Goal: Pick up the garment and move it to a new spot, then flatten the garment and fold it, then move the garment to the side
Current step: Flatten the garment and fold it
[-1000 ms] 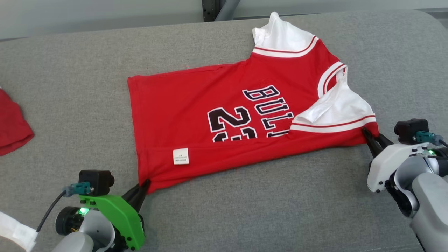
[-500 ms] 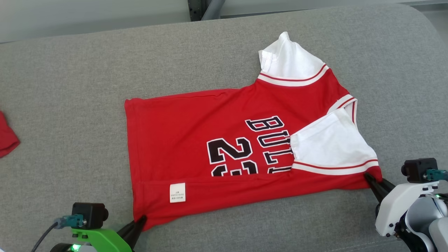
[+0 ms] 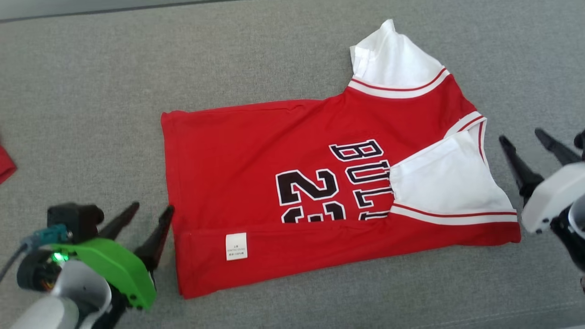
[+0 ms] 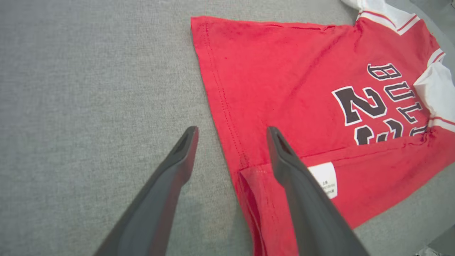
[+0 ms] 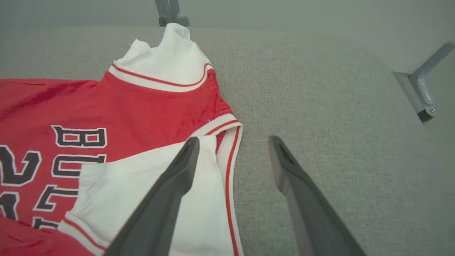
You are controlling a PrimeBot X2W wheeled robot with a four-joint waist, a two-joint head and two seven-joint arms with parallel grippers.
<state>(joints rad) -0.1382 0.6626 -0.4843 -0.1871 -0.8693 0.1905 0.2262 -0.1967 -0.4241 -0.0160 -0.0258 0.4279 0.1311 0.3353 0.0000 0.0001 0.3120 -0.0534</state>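
Fingers of the left pincer [image 3: 152, 209] stand nearest, at the near left of the grey table [image 3: 91, 91], spread wide with nothing between them. In the left wrist view one finger hangs over bare table and the other over the left hem of the garment [image 3: 256, 151].

This garment, a red jersey with white sleeves, lies flat around the middle of the table, hem to the left and neck to the right. Its near edge is folded over the front as a long red strip. A small white label [image 3: 236, 246] on that strip carries print too small to read.

Just beyond the fold, black white-edged digits show a "2" and a second figure cut off by the strip. To their right the letters "BUL" can be read, and the rest is hidden under the folded red strip.

A scrap of red cloth [image 3: 3, 164] shows at the far left edge. The right pincer [image 3: 521, 136] hovers just right of the neck, equally wide open and empty. Farthest off, the other white sleeve [image 3: 393, 59] points away.
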